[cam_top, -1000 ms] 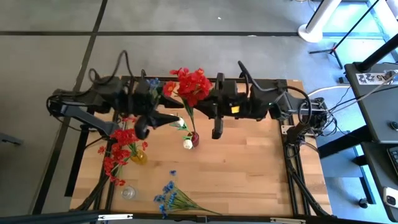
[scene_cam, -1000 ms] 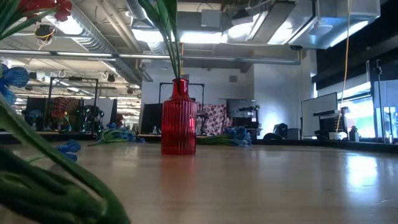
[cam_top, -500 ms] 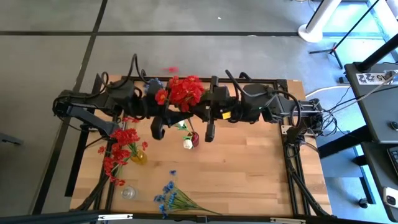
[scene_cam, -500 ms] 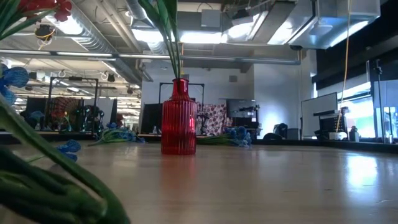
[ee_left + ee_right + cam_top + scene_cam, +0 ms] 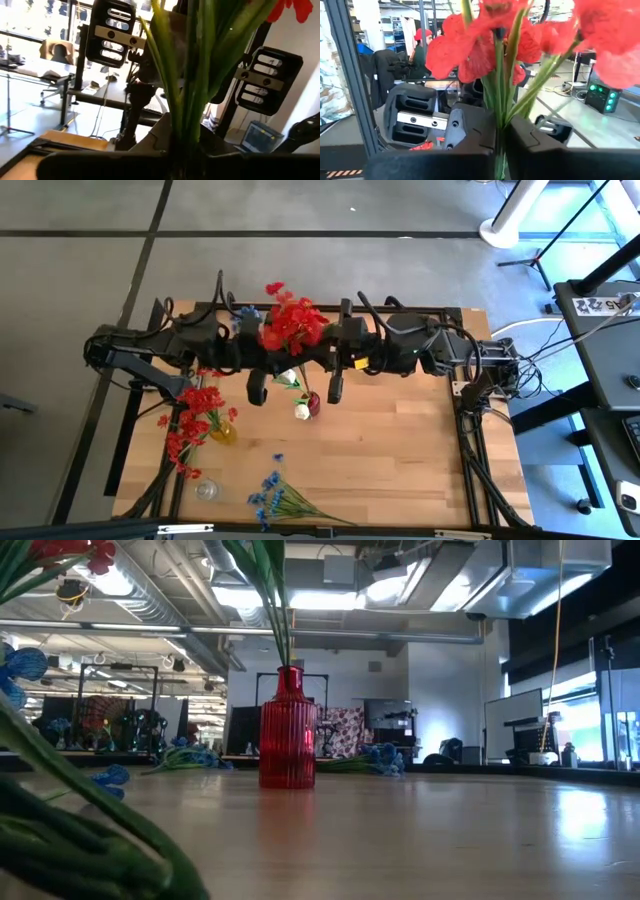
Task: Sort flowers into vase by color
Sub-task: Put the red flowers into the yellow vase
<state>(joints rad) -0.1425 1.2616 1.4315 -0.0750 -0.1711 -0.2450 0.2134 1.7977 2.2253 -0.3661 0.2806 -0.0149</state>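
Both the left gripper [image 5: 262,352] and right gripper [image 5: 322,350] were clamped on the red flowers [image 5: 292,323] above the red vase [image 5: 312,402], a likely handover; next, the right gripper letting go

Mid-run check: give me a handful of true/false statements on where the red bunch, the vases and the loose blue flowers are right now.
1. Both grippers grip the red bunch together. True: the left gripper and the right gripper are both shut on its stems.
2. The red vase is empty. False: it holds green stems and a white flower.
3. The blue flowers stand in a vase. False: they lie loose on the table.
4. The yellow vase holds red flowers. True.
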